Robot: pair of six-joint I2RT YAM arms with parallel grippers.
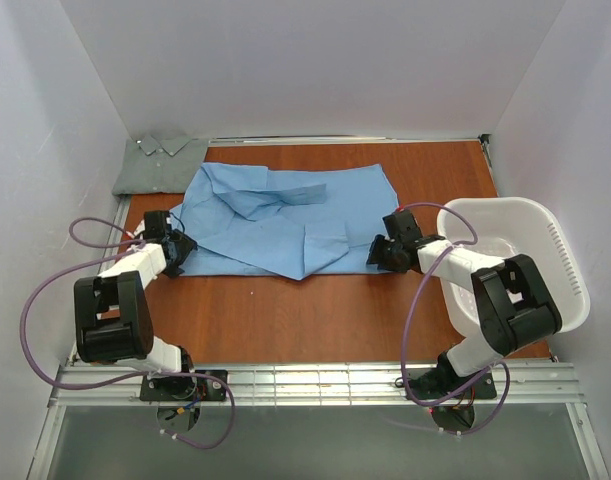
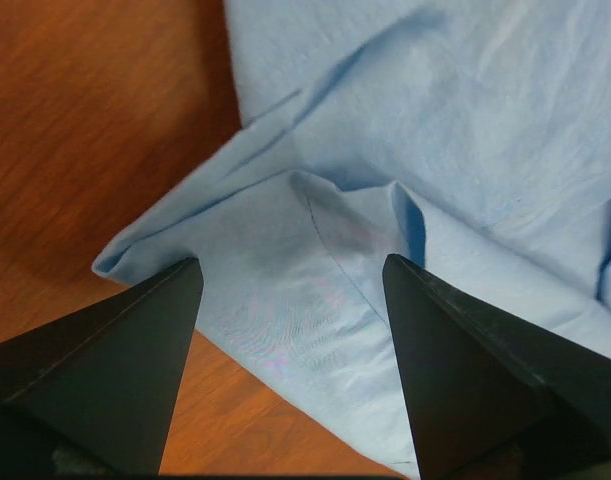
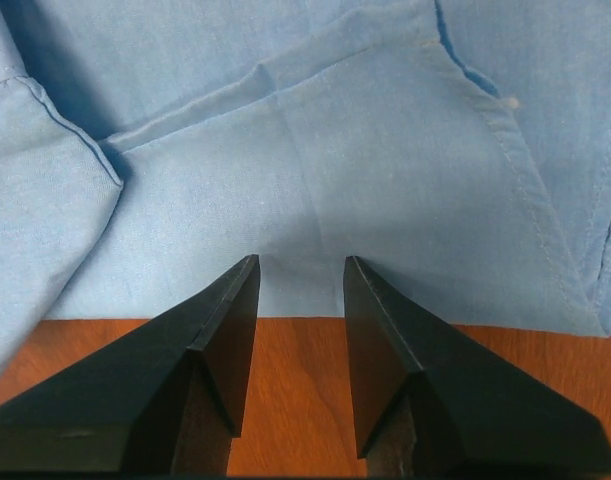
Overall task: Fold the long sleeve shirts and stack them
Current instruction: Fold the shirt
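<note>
Wood-brown desk first, since it carries everything. The light blue button-front cloth shirt lies spread over the far half of it, pretty rumpled, with a sleeve flopped across the middle and the near hem facing the arms. The white plastic laundry basket sits at the right edge, right next to the right arm. The grey-green collared shirt is tucked in the far left corner, looks folded to us, just beside the blue one.

Now the small stuff. The left fingers are wide apart over the blue shirt's near-left corner, with cloth under the gap and nothing pinched. The right fingers are at the near hem on the right with a much narrower gap. The hem sits right at their tips, and we don't see any cloth clamped.

Where we think this goes sideways:
- The right fingers are so close to the edge that they could bite wood and miss the hem.
- That left corner is doubled over, so the left side may grab only one layer.
- If just one side holds, the shirt twists and the fold ends up skewed.
- The loose sleeve could slide out.
- A wide swing by the right arm could nudge the basket.
</note>
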